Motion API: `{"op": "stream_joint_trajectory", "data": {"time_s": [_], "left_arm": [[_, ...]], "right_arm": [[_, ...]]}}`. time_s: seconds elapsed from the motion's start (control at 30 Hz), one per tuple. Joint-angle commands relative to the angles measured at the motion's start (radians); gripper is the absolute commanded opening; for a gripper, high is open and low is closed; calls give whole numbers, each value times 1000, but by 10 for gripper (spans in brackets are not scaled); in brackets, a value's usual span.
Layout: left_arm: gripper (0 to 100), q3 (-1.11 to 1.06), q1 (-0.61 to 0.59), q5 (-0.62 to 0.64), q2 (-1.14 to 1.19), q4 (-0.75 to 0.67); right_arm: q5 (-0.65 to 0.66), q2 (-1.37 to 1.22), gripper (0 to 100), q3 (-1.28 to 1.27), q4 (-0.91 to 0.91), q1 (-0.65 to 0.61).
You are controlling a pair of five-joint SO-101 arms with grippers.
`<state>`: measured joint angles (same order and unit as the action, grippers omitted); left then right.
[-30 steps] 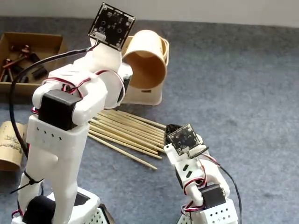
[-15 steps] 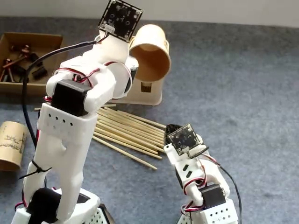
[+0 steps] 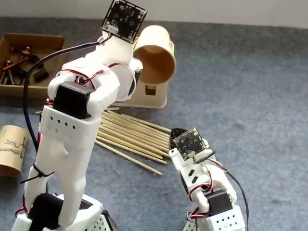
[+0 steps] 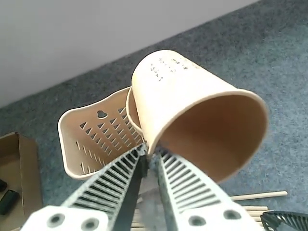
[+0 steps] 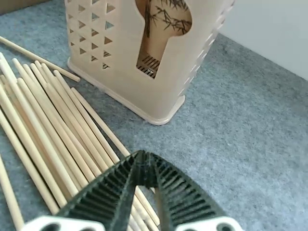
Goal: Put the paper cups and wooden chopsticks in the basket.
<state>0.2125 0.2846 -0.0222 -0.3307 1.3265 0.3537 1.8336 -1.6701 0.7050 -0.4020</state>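
Shifted slightly sideways since a second ago — left gripper (image 4: 149, 154) pinching tan paper cup (image 4: 192, 110) by its rim, sideways above perforated beige plastic basket (image 4: 91, 139). Could glance off its edge if released tilted. Right gripper (image 5: 142, 159) closed, empty, over pale wooden chopsticks (image 5: 43, 120).

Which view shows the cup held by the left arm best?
Left wrist view: the cup shows nearly whole, its rim pinched in the left claw. The high view has it partly behind the arm. The right wrist view looks at the basket and chopsticks.
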Motion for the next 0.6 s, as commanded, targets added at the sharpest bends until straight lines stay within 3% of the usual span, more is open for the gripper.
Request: {"op": "stream_joint_trajectory", "data": {"time_s": [0.0,0.17,0.57], "left_arm": [[149,33,8,18,-7,-12],[161,41,-21,71,-4,-25],[158,-79,-101,74,-2,-275]], "right_arm": [[14,7,10,-101,-28,12],[14,7,10,-101,-28,12],[14,7,10,-101,-28,12]]}}
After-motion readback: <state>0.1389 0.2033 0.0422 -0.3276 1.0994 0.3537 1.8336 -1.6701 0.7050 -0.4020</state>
